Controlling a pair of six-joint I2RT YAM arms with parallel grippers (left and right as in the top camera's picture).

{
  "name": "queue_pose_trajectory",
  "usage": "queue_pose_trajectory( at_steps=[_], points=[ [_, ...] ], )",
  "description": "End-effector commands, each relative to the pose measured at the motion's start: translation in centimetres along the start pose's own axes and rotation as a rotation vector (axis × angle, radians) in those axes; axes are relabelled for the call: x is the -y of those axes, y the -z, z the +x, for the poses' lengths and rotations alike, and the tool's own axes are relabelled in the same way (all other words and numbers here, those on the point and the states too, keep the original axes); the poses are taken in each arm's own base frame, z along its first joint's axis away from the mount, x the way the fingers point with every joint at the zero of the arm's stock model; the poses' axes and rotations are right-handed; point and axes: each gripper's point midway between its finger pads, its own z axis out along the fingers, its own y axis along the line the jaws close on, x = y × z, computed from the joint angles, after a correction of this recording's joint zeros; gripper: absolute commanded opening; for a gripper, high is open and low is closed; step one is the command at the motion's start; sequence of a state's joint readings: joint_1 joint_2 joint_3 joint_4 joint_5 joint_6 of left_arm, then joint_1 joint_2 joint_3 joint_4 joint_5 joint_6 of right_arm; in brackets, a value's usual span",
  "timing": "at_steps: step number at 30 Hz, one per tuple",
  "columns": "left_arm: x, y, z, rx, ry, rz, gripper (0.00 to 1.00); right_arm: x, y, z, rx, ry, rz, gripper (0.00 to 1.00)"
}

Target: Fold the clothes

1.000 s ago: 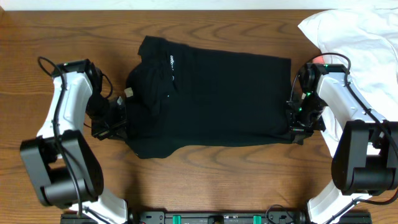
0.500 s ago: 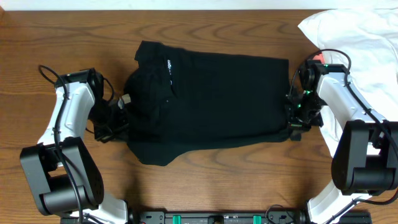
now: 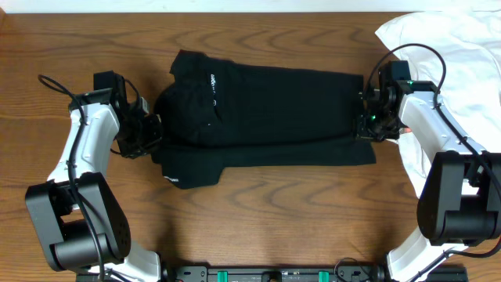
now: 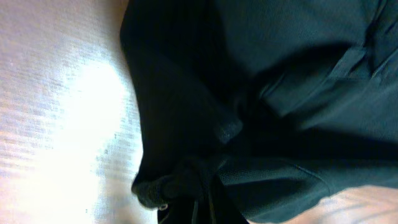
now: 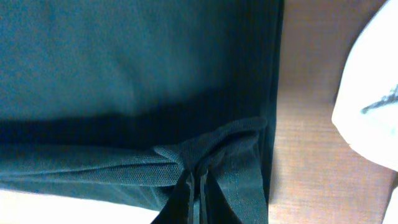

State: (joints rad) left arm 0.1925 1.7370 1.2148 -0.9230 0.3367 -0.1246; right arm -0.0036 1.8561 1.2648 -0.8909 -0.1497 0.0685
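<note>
The clothes [image 3: 266,110] are one black garment lying as a wide band across the middle of the wooden table, with a tiny white logo near its left part. My left gripper [image 3: 151,131] is shut on bunched fabric at the garment's left edge. In the left wrist view the black cloth [image 4: 280,93] fills most of the frame and gathers into that gripper [image 4: 202,202]. My right gripper [image 3: 362,128] is shut on a pinched pleat at the right edge. The right wrist view shows the fabric [image 5: 124,74] drawn into folds at the closed gripper [image 5: 194,182].
A large white garment [image 3: 450,43] lies at the far right corner, close behind the right arm, and shows in the right wrist view as a white cloth [image 5: 373,106]. Bare wood table [image 3: 274,227] runs along the near side.
Both grippers have moved toward the far side of the table, carrying the garment's near edge over it. The black cloth now lies as a narrower band.
</note>
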Motion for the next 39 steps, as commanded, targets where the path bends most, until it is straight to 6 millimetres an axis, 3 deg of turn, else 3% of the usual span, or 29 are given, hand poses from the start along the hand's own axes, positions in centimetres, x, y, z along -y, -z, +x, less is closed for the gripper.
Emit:
queue_pose_trajectory(
  at_steps=[1,10,19,21,24,27,32,39],
  points=[
    [0.1,0.3,-1.0,0.045,0.006,-0.004,0.06,0.0,0.4,-1.0,0.046,-0.034,-0.012,0.01],
    [0.6,0.4,-2.5,0.104,0.05,0.019,0.06,-0.1,0.7,-3.5,0.15,-0.059,-0.022,0.01],
    [1.1,0.7,-4.6,0.186,0.084,0.045,0.07,0.0,0.3,-3.5,0.149,-0.062,-0.018,0.01],
    [1.2,0.8,-5.0,0.202,0.081,0.049,0.12,0.0,0.2,-3.4,0.148,-0.062,-0.018,0.01],
    [1.3,0.9,-5.3,0.214,0.078,0.053,0.34,0.3,0.2,-3.3,0.148,-0.067,-0.003,0.03],
    [1.3,0.9,-5.3,0.215,0.077,0.053,0.46,0.5,0.2,-3.4,0.15,-0.073,0.008,0.08],
    [1.2,0.8,-5.1,0.207,0.08,0.051,0.53,0.5,0.2,-3.4,0.149,-0.073,0.008,0.26],
    [1.8,0.7,-4.2,0.167,0.084,0.083,0.53,1.0,0.2,-3.3,0.149,-0.075,0.034,0.34]
  ],
)
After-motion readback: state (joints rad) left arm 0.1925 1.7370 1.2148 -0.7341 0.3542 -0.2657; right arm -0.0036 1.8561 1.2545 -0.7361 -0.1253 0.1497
